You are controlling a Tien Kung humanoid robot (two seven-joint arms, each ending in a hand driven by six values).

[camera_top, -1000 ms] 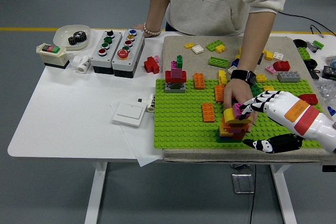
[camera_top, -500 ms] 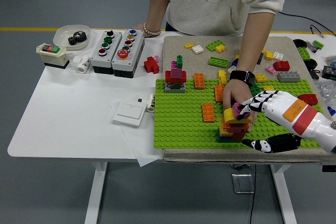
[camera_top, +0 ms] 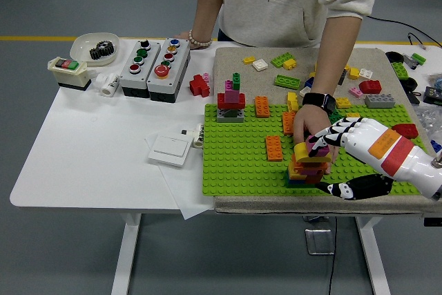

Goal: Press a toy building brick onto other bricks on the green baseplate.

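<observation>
Grey floor with a yellow line runs behind a white table [camera_top: 90, 164], whose right half carries a beige mat [camera_top: 235, 60] with the green baseplate [camera_top: 238, 164] at the mat's near edge. Along the tabletop's far left edge stand two button boxes [camera_top: 155, 60], a small switch [camera_top: 67, 72] and a white dish [camera_top: 93, 46] with a black gear; a white wall switch [camera_top: 170, 150] lies near the baseplate's left edge. Loose bricks are scattered over the mat's far right part. On the baseplate, a red and grey stack [camera_top: 231, 105] stands at the far left corner, and a stack of yellow, orange and red bricks [camera_top: 309, 164] stands near the near edge. The robot's right hand [camera_top: 342, 150] comes in from the right, fingers curled, pressing on a pink brick [camera_top: 315, 146] at the top of that stack. A person's hand [camera_top: 311, 126] with a black watch rests on the stack from the far side, touching the robot's fingertips [camera_top: 324, 144].
</observation>
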